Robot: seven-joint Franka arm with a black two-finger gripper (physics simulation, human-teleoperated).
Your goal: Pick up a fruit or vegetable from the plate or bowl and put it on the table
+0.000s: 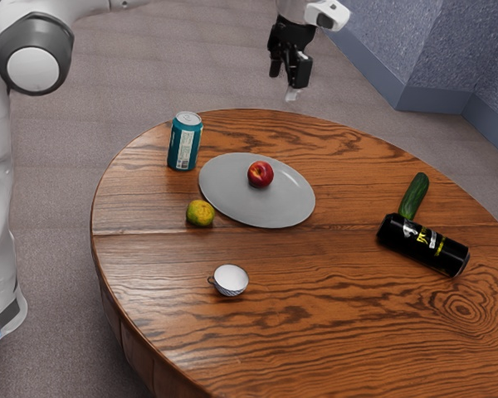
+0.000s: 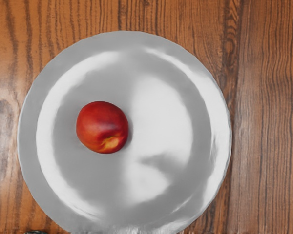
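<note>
Nectarine (image 1: 261, 174) is what we are after, resting on the grey plate (image 1: 232, 195), off its centre. High above the plate, our gripper (image 1: 284, 84) stands with its fingers apart and nothing between them. We expect the fruit to be light and fairly firm, its smooth skin a little slippery and easily bruised, so we should take it gently at its widest, from opposite sides, clear of the plate.

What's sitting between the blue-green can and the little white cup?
A yellow-green fruit lies on the table between the can and the cup, as the exterior view shows.
</note>
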